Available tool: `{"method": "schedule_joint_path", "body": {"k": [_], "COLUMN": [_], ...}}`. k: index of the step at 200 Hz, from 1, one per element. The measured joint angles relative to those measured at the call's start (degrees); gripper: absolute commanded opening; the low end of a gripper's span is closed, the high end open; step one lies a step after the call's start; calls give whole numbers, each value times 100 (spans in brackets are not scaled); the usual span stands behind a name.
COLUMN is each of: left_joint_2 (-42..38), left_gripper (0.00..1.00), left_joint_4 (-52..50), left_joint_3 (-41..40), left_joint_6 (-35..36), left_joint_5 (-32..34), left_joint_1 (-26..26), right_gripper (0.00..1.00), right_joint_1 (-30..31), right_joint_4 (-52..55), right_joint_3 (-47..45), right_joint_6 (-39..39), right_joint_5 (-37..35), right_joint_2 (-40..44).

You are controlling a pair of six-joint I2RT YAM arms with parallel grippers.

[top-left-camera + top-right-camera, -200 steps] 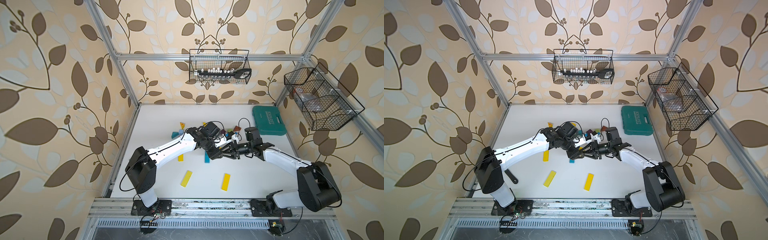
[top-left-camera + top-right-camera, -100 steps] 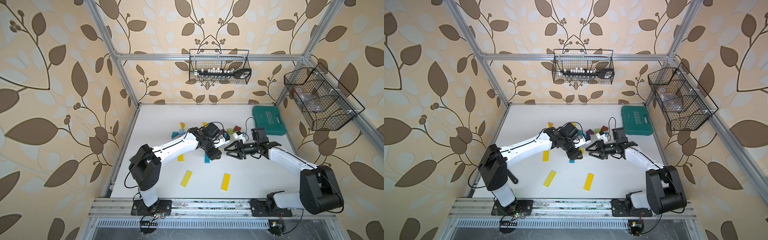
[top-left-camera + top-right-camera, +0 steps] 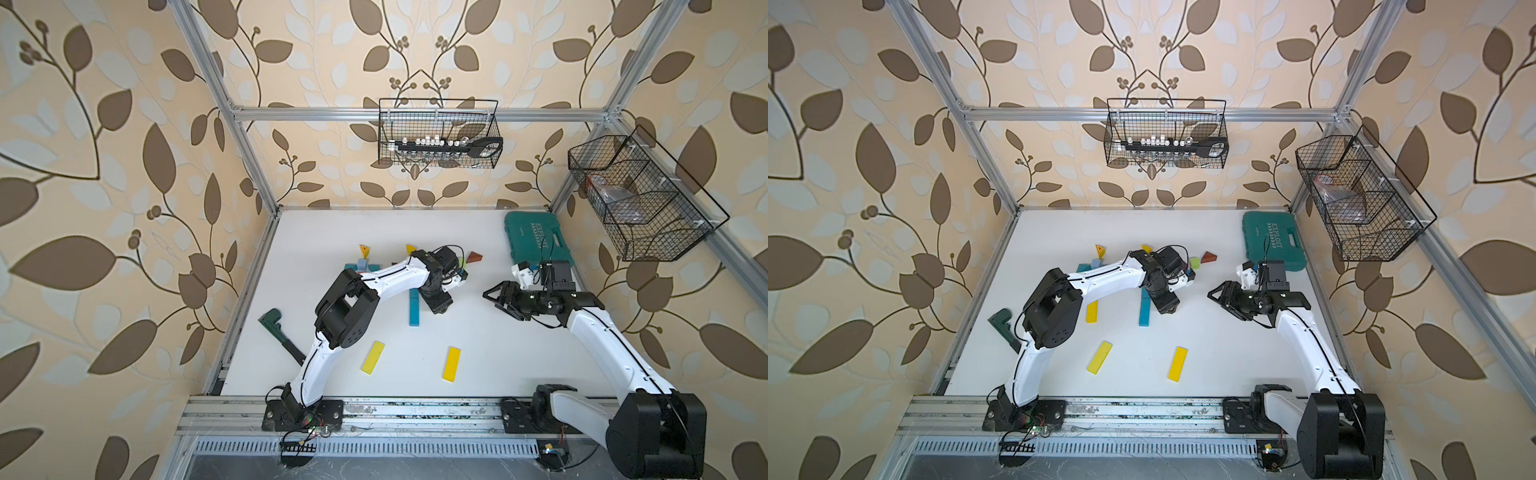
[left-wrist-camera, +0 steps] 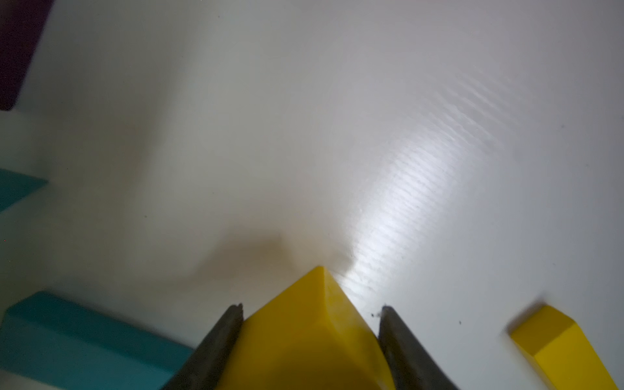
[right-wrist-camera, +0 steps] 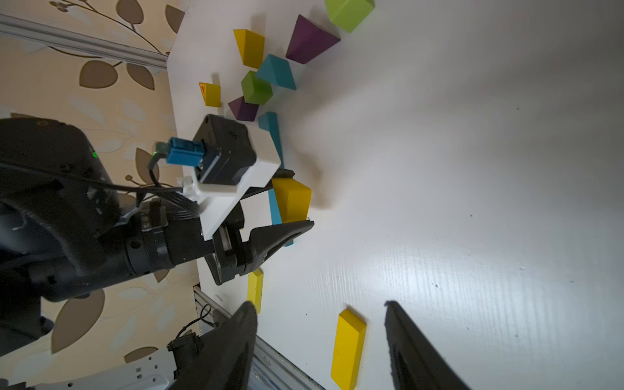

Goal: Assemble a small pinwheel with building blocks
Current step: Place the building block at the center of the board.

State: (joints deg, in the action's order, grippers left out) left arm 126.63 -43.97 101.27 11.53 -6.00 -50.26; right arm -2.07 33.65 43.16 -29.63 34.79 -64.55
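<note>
Over the white tabletop [image 3: 478, 332] the right gripper [image 5: 318, 303] now stands apart, fingers spread and empty. The left gripper [image 4: 311, 306] alone clamps the yellow block [image 4: 304, 337], seemingly a wedge, ready for placing.

Right hand [image 3: 493, 301] now open, farther back.

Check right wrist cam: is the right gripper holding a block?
No, the fingers of the right gripper stand apart with nothing between them; the yellow bar lies loose beyond them.

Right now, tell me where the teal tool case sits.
In a top view the teal tool case lies flat at the table's far right corner, below the wire basket on the right wall, just beyond the right arm.
</note>
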Motion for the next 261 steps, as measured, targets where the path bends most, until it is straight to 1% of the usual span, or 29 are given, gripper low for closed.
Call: {"method": "schedule_joint_path", "body": {"k": [6, 28, 63, 78, 103, 152, 178, 190, 205, 227, 235, 249, 261], "left_joint_2": [105, 411, 544, 549, 551, 564, 575, 573, 546, 232, 17, -531, -1200], "left_gripper": [44, 46, 54, 63, 71, 73, 76, 79, 86, 93, 99, 99, 99], "left_joint_4": [-4, -31, -61, -63, -63, -94, -153, -181, -234, -278, -313, -278, -166], "left_joint_3": [109, 369, 588, 592, 595, 623, 669, 671, 669, 422, 282, -26, -404], "left_joint_6": [-2, 13, -2, -2, 0, 15, -4, -20, -109, -293, -385, -573, -748], "left_joint_5": [7, 35, 37, 35, -7, -39, -59, -81, -146, -199, -208, -232, -280], "left_joint_1": [-4, -9, -11, -11, -11, -11, -11, -11, -11, -20, -33, -48, -52], "right_gripper": [62, 62, 62, 63, 64, 65, 65, 66, 66, 67, 67, 67, 68], "right_joint_1": [-11, -33, -72, -85, -103, -120, -133, -133, -133, -133, -133, -120, -44], "right_joint_4": [15, 20, 26, 24, 24, 24, 22, 24, 22, 17, 2, -46, -94], "right_joint_3": [-11, -81, -127, -127, -127, -127, -127, -127, -127, -127, -127, -127, -118], "right_joint_6": [20, 68, 122, 153, 203, 249, 267, 291, 341, 417, 426, 448, 466], "right_joint_5": [-31, -79, -96, -94, -92, -68, -44, -35, -37, -103, -127, -168, -269], "right_joint_2": [-15, -68, -136, -186, -267, -319, -319, -319, -317, -302, -297, -297, -302]}}
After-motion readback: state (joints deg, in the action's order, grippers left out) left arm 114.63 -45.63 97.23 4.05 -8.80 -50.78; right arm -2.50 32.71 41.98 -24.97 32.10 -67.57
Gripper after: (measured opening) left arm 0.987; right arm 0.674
